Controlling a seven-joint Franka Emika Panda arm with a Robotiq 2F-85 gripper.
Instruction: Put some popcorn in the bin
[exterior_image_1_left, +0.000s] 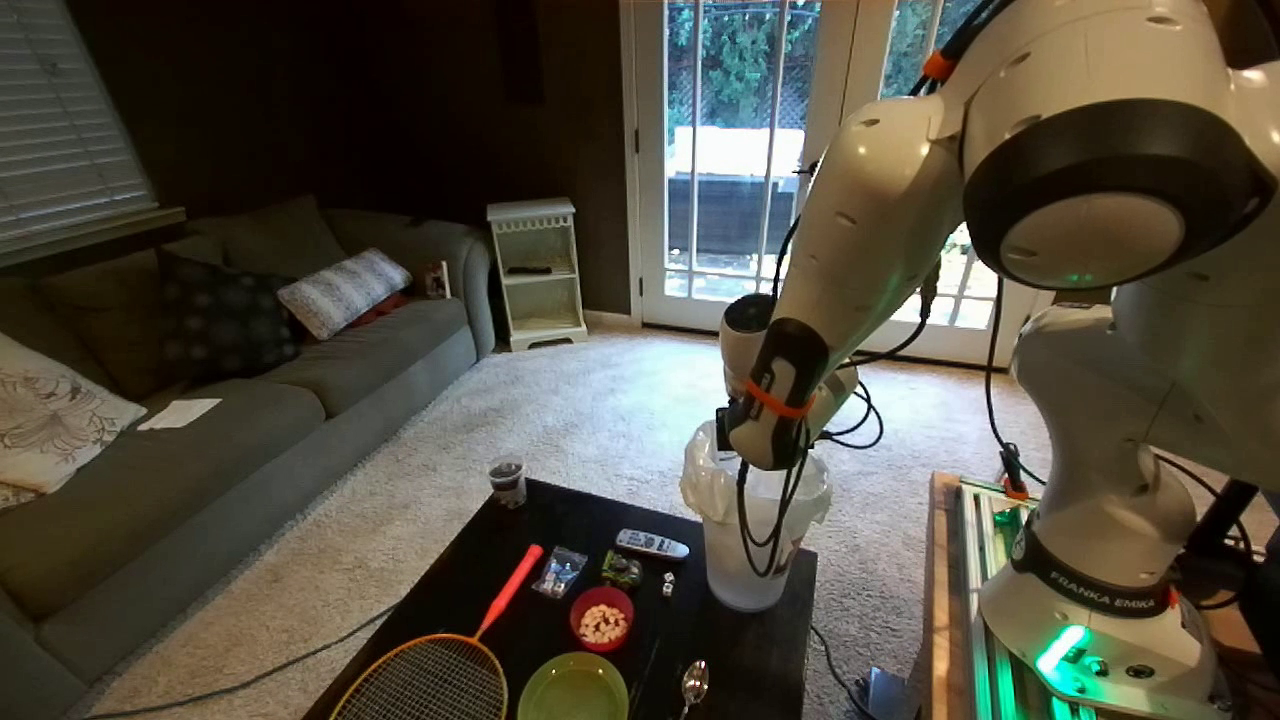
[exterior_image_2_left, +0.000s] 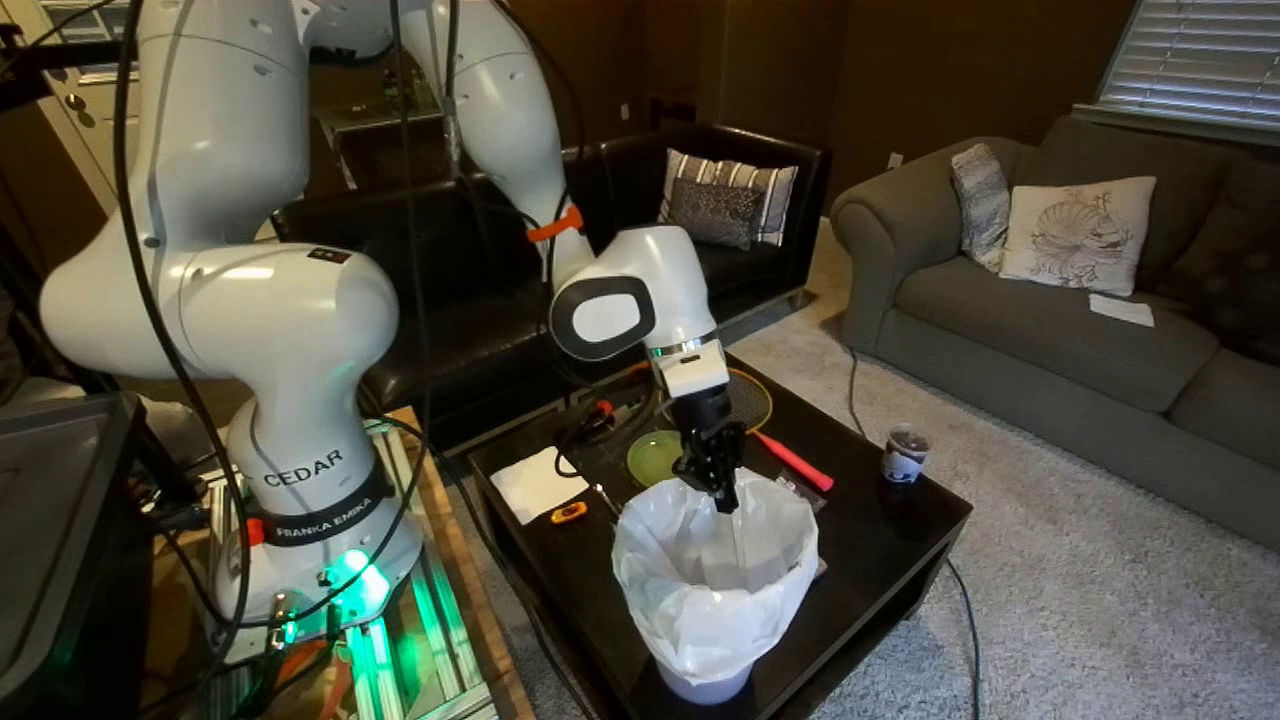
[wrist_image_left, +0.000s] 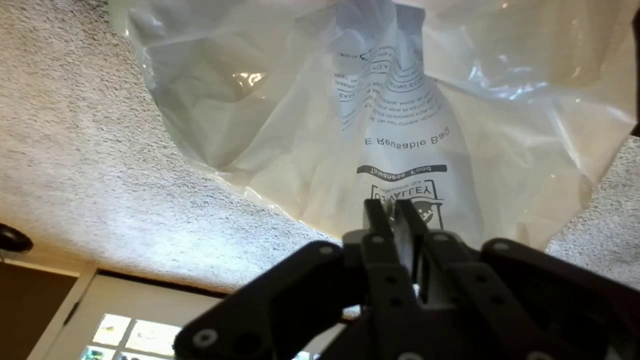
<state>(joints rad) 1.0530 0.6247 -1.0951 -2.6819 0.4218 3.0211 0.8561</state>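
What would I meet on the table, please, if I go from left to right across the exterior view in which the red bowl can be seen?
Cup, small plastic packet, red bowl, small white cubes, white bin. Things whose place overlaps with these are left out.
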